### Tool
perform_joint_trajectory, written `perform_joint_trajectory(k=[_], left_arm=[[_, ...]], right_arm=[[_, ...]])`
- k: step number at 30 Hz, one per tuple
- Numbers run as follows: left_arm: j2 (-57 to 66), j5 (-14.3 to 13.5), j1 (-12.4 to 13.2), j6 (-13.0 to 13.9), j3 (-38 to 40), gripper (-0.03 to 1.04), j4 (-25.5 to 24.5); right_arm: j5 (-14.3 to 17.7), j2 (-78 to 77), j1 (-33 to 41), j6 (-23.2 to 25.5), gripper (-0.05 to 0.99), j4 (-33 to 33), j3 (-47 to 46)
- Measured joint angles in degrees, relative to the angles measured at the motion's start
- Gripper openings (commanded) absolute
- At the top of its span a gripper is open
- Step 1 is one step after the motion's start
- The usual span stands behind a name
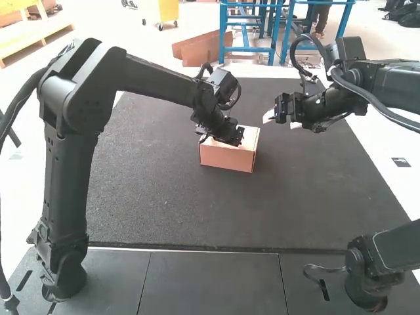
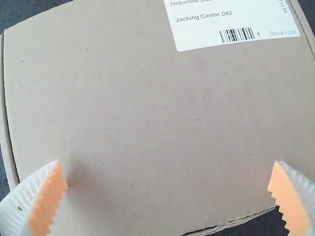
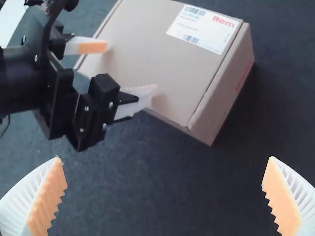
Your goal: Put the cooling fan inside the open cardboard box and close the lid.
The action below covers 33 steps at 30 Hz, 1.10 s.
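Note:
The cardboard box [image 1: 230,154] stands in the middle of the black mat with its lid lying flat and shut. A white label [image 2: 231,22] sits on one corner of the lid [image 2: 147,123]. My left gripper [image 1: 226,131] hovers just over the lid's left part, open, with its orange-padded fingers [image 2: 47,199] spread wide across the cardboard. In the right wrist view the left gripper [image 3: 123,69] is at the box's [image 3: 167,64] edge. My right gripper [image 1: 272,113] hangs in the air to the right of the box and above it, open and holding nothing [image 3: 162,196].
The black mat [image 1: 151,190] covers the table around the box, with free room on all sides. Pale floor borders the mat at left and right. A dark table panel [image 1: 210,282] runs along the front, where both arm bases stand.

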Motion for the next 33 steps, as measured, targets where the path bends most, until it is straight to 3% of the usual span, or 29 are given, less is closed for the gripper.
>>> perform_joint_trajectory(k=[11,20,25,33], left_arm=[[-3.93,0.20,1.07,-0.04,8.00,0.97,-4.85],[-19.67,0.07,9.09,0.04,10.27,0.97,-4.46],[-25.05,0.02,12.39,0.28,3.06,0.97,0.92],[-39.54,0.48,14.08,2.69,-16.81,0.97,19.50]], right_arm=[[0.09,-0.02,0.00,-0.02,0.91,1.49,0.00],[4.72,-2.40,-0.02,-0.02,0.91,10.73,-0.02],[7.10,-6.01,-0.02,-0.20,0.91,15.26,-0.17],[11.02,-16.24,-1.03,-0.92,0.91,25.09,-6.84]])
